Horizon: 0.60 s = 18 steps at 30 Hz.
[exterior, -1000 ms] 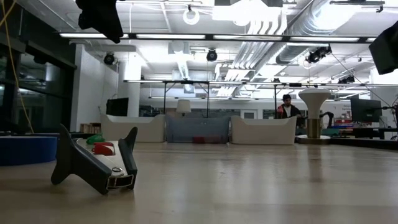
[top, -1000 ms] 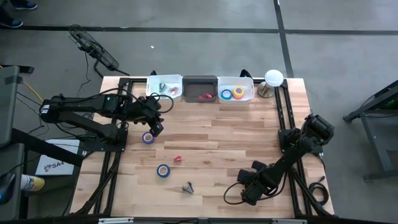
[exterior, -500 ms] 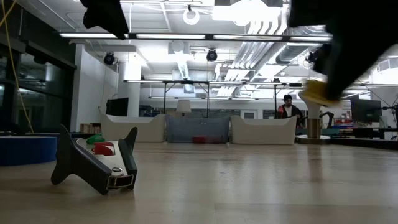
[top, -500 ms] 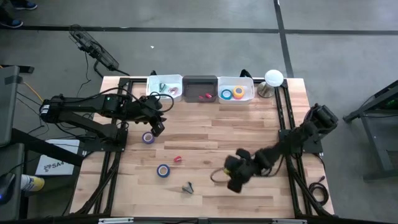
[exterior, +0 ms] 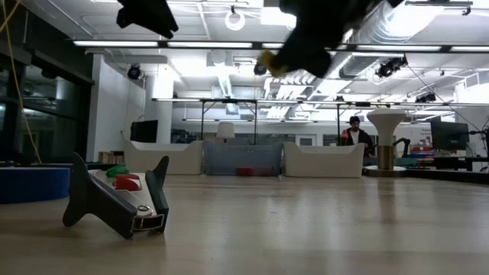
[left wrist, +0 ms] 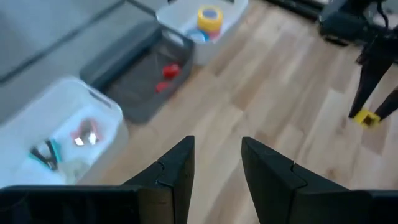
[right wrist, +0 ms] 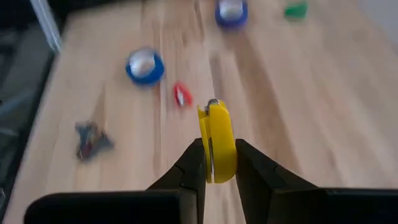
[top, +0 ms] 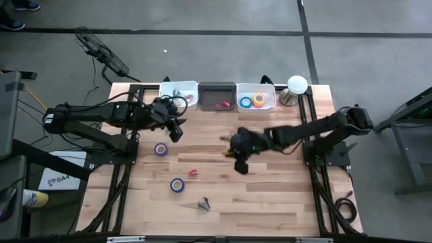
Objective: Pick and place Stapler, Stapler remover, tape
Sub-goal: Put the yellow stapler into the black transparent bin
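The right claw (right wrist: 214, 167) is clenched on a yellow stapler (right wrist: 217, 140), held on edge above mid-bench (top: 283, 196), its end pointing straight ahead of the fingers. With such a narrow pinch, it could twist free. The left claw (left wrist: 214, 171) hangs released near the bins (top: 217, 96).

Wooden counter (top: 270, 196), slatted surface. Three bins along far edge: white bin (top: 167, 94), grey bin (top: 217, 88), white bin (top: 270, 90). White lamp (top: 296, 85) at corner. Person (exterior: 352, 131) stands in background.
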### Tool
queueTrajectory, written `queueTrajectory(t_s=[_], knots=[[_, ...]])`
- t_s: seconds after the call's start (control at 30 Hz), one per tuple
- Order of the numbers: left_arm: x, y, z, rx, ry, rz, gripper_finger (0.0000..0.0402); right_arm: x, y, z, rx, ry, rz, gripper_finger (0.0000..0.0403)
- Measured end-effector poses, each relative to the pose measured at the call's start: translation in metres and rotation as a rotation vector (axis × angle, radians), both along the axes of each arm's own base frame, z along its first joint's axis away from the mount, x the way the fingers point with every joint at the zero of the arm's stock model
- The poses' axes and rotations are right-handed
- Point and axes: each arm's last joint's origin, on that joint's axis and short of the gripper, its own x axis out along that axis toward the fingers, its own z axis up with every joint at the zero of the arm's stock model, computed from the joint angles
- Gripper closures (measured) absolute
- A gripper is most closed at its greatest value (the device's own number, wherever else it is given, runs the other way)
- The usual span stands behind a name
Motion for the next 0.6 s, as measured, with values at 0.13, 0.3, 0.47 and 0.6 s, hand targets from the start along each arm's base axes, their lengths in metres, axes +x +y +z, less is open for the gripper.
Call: queueTrajectory(t_s=[0.13,0.3,0.47,0.6], knots=[[0.005,0.01,0.007,0.029,-0.066,-0.002,0.027,0.008,-0.033,0.013,-0.008,-0.135,0.04,0.035],[0.01,0.026,0.014,0.057,-0.134,-0.028,0.027,0.007,-0.072,0.032,-0.034,-0.291,0.071,0.035],[0.014,0.039,0.025,0.079,-0.24,-0.143,0.027,-0.003,-0.107,0.045,-0.067,-0.378,0.075,0.035],[0.022,0.045,0.033,0.113,-0.346,-0.204,0.027,-0.009,-0.127,0.054,-0.09,-0.455,0.103,0.035]])
